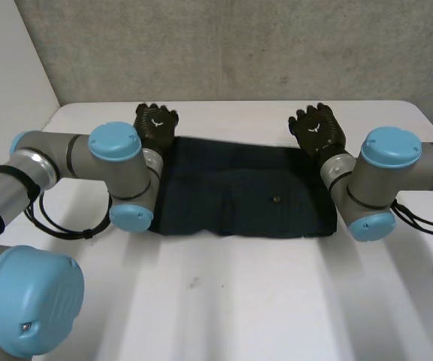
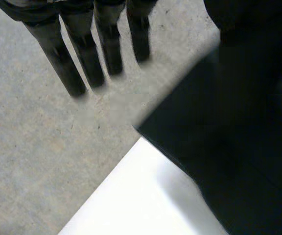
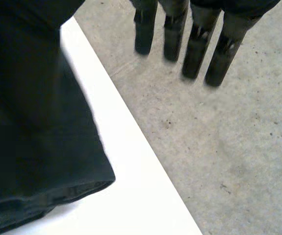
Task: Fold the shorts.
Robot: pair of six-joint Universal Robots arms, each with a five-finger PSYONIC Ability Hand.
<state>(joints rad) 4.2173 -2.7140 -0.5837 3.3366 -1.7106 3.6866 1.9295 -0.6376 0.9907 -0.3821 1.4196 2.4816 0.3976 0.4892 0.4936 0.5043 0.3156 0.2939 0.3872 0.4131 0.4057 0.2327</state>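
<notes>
Head camera: mounted between and behind the arms, at medium range, facing down onto the table [image 1: 239,301]. Wrist cameras: close range, each sighting along the fingers of its own hand, left hand [image 2: 58,54] and right hand [image 3: 197,49], past the table's far edge to the floor [image 3: 229,137]. All three views share the shorts [image 1: 239,188] and that edge

A white table [image 1: 261,301] carries dark shorts [image 1: 239,188], their far part held up between the hands, as a wide rectangle across its far half, near the back edge.

Dark navy shorts [image 1: 239,188], plain white table [image 1: 239,301].
</notes>
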